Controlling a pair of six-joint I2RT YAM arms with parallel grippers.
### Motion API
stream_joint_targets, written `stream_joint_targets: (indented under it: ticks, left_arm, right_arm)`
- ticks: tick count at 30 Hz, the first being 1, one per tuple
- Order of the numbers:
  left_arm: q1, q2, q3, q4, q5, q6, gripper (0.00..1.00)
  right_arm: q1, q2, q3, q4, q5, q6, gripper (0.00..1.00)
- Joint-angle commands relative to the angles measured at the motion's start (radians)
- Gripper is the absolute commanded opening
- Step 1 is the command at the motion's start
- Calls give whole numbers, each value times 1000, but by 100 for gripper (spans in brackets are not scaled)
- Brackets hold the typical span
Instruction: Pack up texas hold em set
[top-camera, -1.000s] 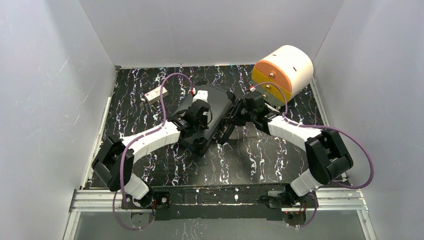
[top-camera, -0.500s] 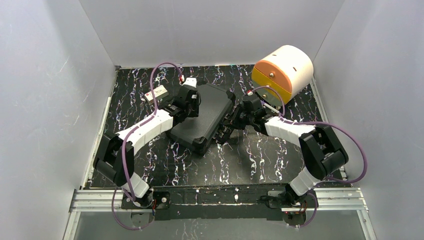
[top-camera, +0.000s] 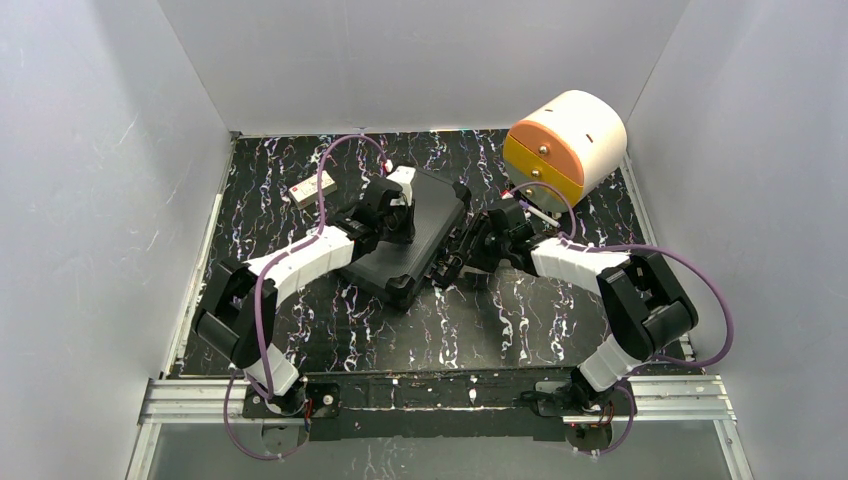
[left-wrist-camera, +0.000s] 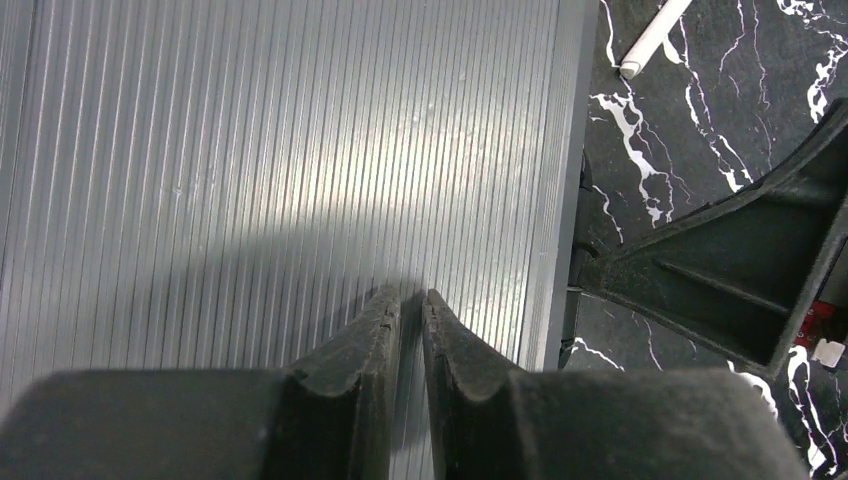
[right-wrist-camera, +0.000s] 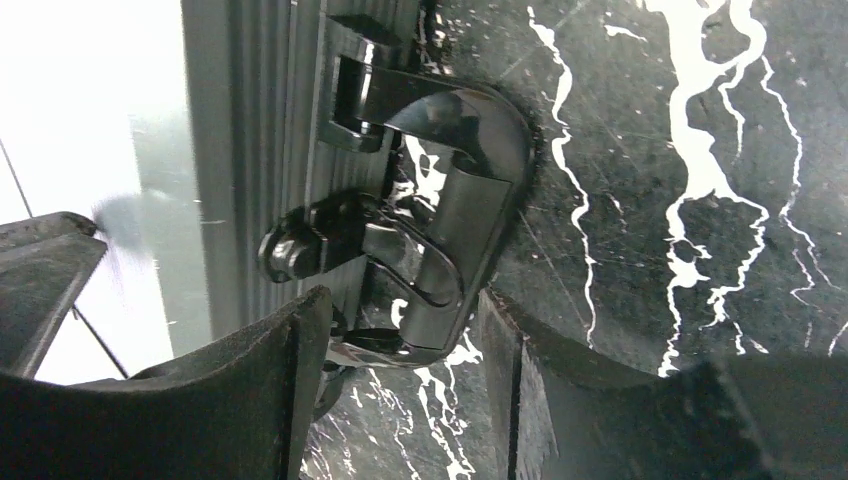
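Observation:
The black hard case (top-camera: 432, 212) of the texas hold em set lies closed, slanted across the middle of the mat. My left gripper (top-camera: 401, 220) rests on its ribbed lid (left-wrist-camera: 280, 150). Its fingers (left-wrist-camera: 372, 330) are almost together and hold nothing. My right gripper (top-camera: 463, 254) is at the case's right edge. Its jaws stand open on either side of a metal latch (right-wrist-camera: 450, 235) without gripping it. The chips and buttons are hidden.
A cream-and-orange round drawer box (top-camera: 566, 138) stands at the back right, close behind my right arm. A small white and red box (top-camera: 313, 187) lies at the back left. A thin white stick (left-wrist-camera: 655, 35) lies on the marbled mat (top-camera: 500, 310) beside the case.
My left gripper has shifted only a little over the lid. My right gripper has opened around the latch and drawn back a little.

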Motion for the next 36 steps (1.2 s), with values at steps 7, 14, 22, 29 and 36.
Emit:
stream_joint_targets:
  ticks: [7, 14, 22, 29, 36]
  left_arm:
    - [-46, 75, -99, -137, -123, -49, 10]
    - [-46, 81, -94, -144, -138, -55, 9]
    - [-46, 81, -93, -144, -141, -57, 8]
    - [-46, 79, -90, -146, -146, -57, 8]
    - [-45, 81, -89, -146, -151, -57, 8]
  right_arm:
    - [-14, 4, -39, 105, -80, 29, 64]
    - [-27, -1, -80, 205, -132, 67, 68]
    - [-30, 1, -101, 288, -152, 87, 79]
    - [-36, 17, -114, 378, -199, 115, 81]
    - [-36, 7, -134, 474, -231, 119, 79]
